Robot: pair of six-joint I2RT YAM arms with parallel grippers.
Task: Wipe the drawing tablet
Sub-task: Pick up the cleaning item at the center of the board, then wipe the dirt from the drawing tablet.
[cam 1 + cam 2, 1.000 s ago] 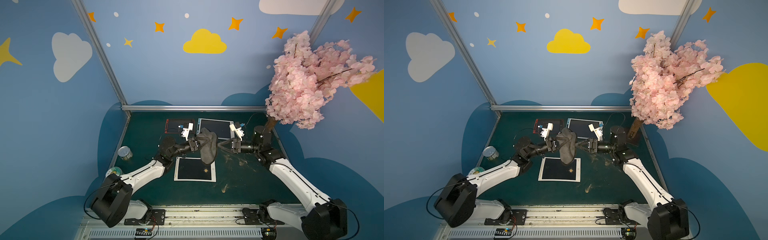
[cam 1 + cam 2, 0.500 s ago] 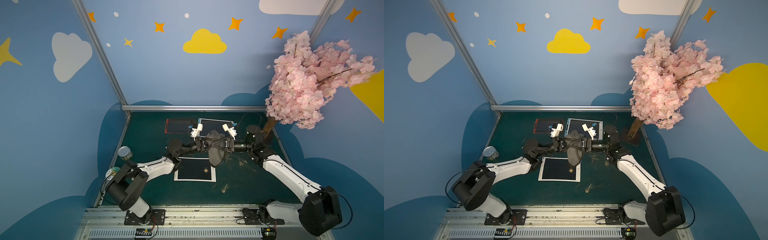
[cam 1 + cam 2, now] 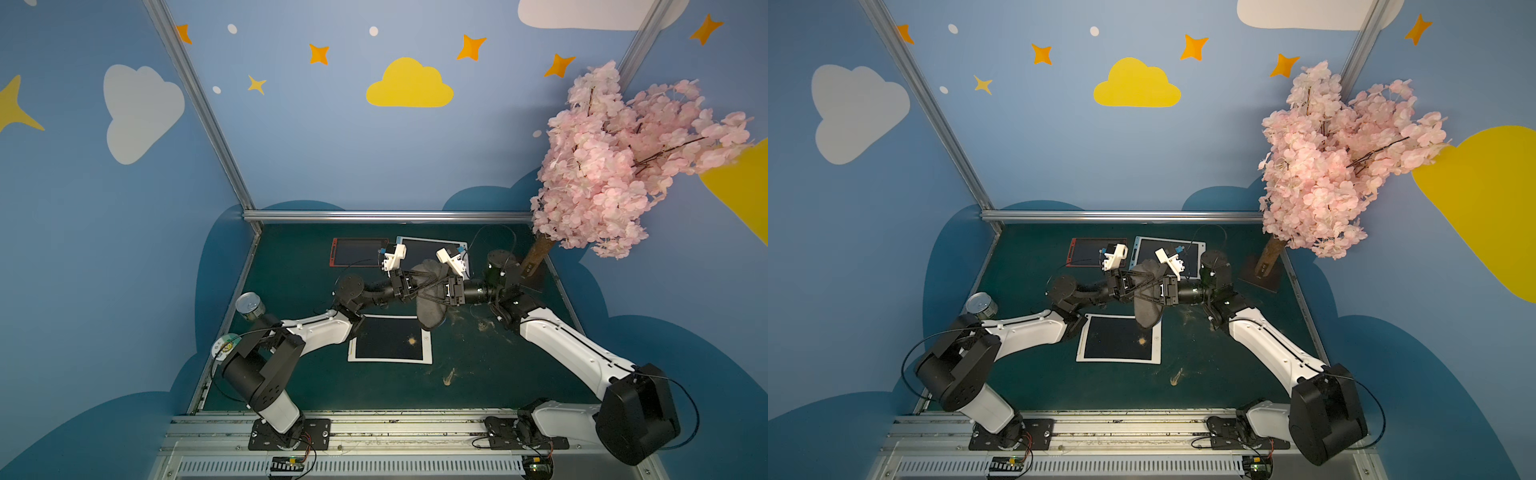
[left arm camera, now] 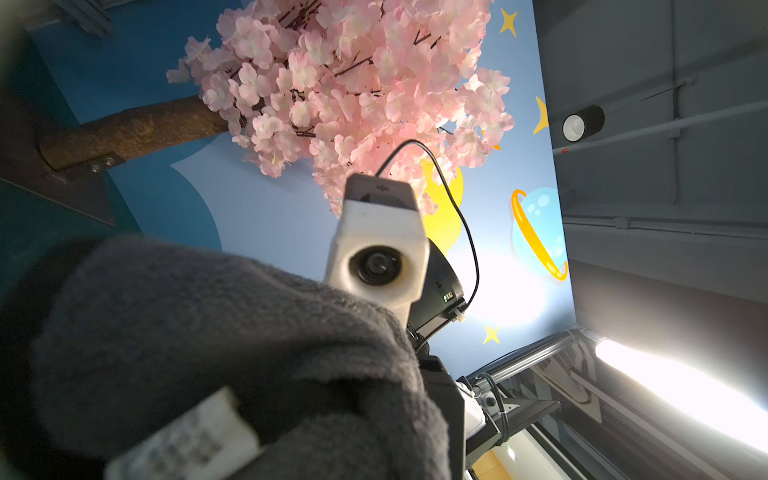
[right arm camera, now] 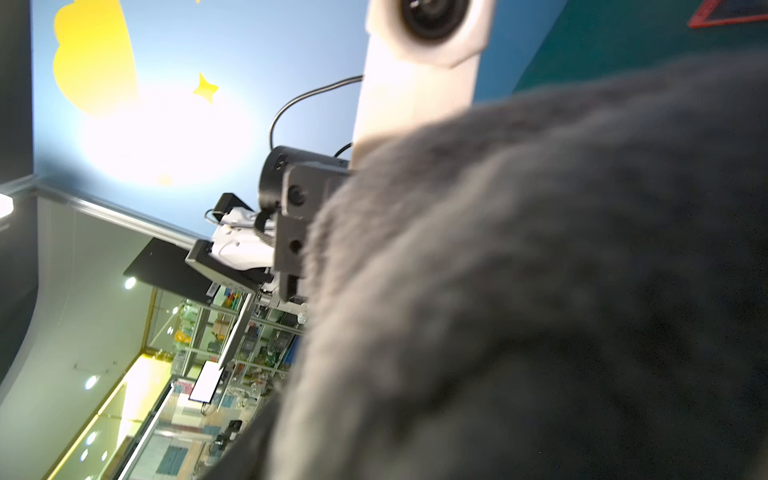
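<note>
Hanging between the two arms above the middle of the green mat, a grey cloth droops so that its lower end covers the 1 o'clock corner of the drawing tablet in both top views; whether it touches the screen cannot be told. The drawing tablet, white-framed with a dark screen, lies flat on the 6 o'clock side of the mat's middle, with an orange speck near its 3 o'clock edge. The left gripper reaches in from 9 o'clock and is clamped on the cloth. The right gripper reaches in from 3 o'clock with its fingers about the same bunch of cloth. Whether they pinch it cannot be told, as blurred grey fabric fills both wrist views. A red tablet lies at 11 o'clock from the cloth, and a pale-framed tablet at 12 o'clock. A tin can stands at 9 o'clock by the mat's edge, and a pink blossom tree at 2 o'clock. Brown crumbs lie at 5 o'clock from the drawing tablet
</note>
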